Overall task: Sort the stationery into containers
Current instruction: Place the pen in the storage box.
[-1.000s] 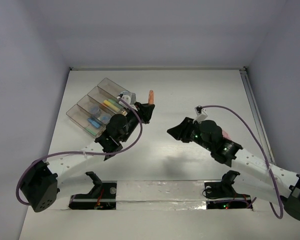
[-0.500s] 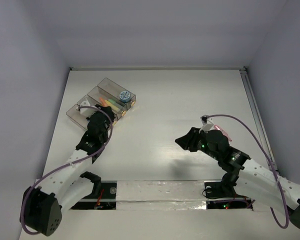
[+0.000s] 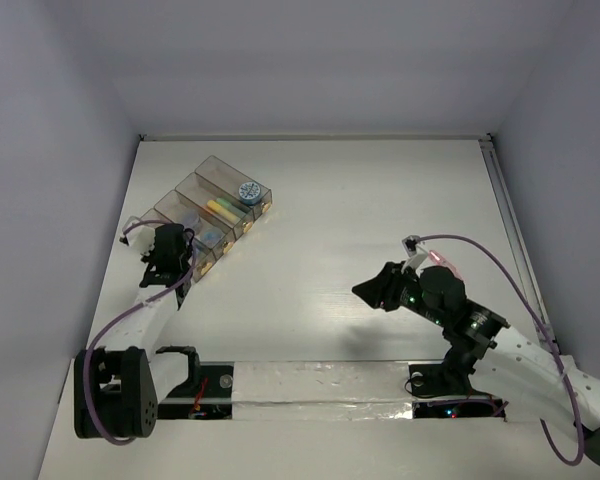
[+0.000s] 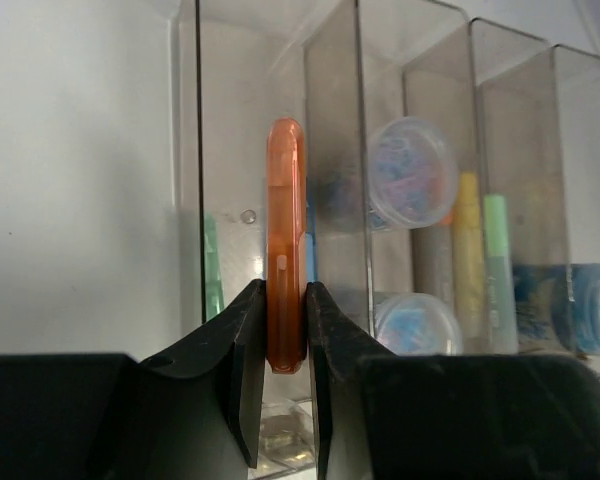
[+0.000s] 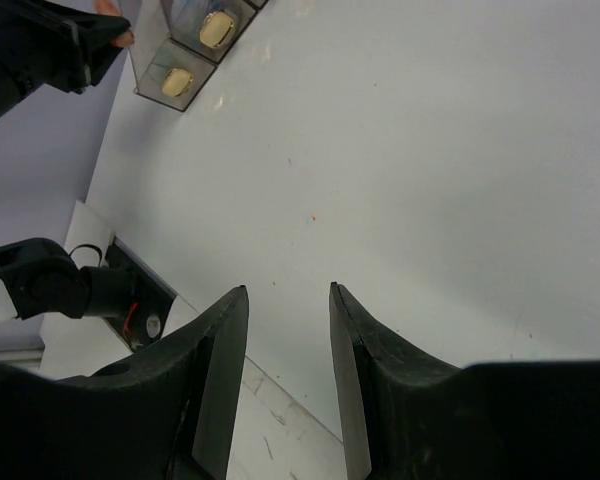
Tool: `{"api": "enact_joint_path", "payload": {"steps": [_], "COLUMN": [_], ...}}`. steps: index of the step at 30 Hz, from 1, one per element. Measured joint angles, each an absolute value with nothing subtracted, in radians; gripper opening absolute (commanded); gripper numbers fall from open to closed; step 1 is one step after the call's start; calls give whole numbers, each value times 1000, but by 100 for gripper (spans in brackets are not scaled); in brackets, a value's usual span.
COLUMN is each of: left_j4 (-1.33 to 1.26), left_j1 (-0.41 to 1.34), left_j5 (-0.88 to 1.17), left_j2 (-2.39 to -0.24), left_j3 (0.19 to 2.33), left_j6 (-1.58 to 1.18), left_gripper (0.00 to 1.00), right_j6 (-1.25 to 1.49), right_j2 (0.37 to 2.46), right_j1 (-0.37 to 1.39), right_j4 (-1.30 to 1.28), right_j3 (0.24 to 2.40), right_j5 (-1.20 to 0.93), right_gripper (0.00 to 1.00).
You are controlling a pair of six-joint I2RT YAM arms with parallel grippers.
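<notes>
Left wrist view: left tool [image 4: 285, 305] pinches orange pen [image 4: 285, 220]; right wrist view: right tool [image 5: 287, 295] gapes empty.

The row of boxes [image 3: 218, 172] lies at ten o'clock on the surface [image 3: 360, 200], with a roll [image 3: 248, 190] in the farthest box and pens [image 3: 220, 208] in the next. The left jaws hold a pen [image 4: 284, 240] at the row's seven-o'clock end; the right jaws hang at four o'clock.
</notes>
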State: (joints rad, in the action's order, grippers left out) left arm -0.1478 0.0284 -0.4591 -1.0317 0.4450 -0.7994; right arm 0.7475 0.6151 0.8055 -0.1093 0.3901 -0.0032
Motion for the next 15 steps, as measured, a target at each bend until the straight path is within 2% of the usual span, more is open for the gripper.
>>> {"api": "enact_joint_path", "payload": {"steps": [2, 3, 5, 6, 8, 9, 12, 15], "left_j4": [-143, -143, -146, -150, -155, -158, -180, -186], "left_j1": [14, 11, 11, 11, 11, 11, 11, 11], "left_j5": [-447, -443, -439, -438, -438, -438, -437, -434], "left_j2": [-1059, -1064, -1065, -1065, -1065, -1065, -1063, -1049], "left_j3": [445, 445, 445, 445, 445, 445, 445, 445], "left_j6": [-803, -804, -805, -807, -810, -811, -814, -809], "left_gripper": [10, 21, 34, 46, 61, 72, 79, 81], "right_j6": [742, 740, 735, 731, 727, 724, 718, 710], "right_j2": [590, 582, 575, 575, 580, 587, 608, 634], "right_j1": [805, 806, 805, 805, 805, 805, 805, 805], "right_j4": [-117, -122, -133, -134, -138, -139, -145, -159], "right_j3": [385, 383, 382, 382, 382, 382, 382, 384], "right_j5": [-4, -4, 0, 2, 7, 9, 19, 42], "right_gripper": [44, 44, 44, 44, 44, 44, 43, 42]}}
